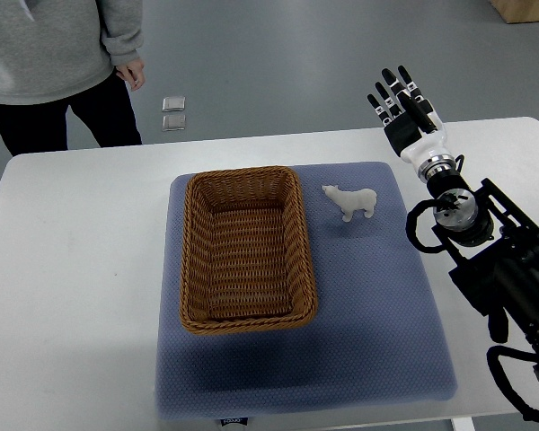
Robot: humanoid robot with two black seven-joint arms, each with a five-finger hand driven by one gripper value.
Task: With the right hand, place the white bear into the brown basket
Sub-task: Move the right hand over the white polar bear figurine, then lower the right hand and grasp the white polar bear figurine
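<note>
While the small white toy bear (350, 202) stood on the blue-grey mat (377, 305) just right of the brown woven wicker basket (248, 249), the right hand (407, 117) hovered apart, fingers extended, gripping nothing.

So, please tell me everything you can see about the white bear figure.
The white bear is a small polar bear figure, all white, looking like smooth plastic or ceramic. It stands upright on four legs on the blue mat, its head pointing toward the brown basket, which is just to its left without touching it. Nothing holds it: the right hand is apart, fingers spread, farther back and to the right.
</note>
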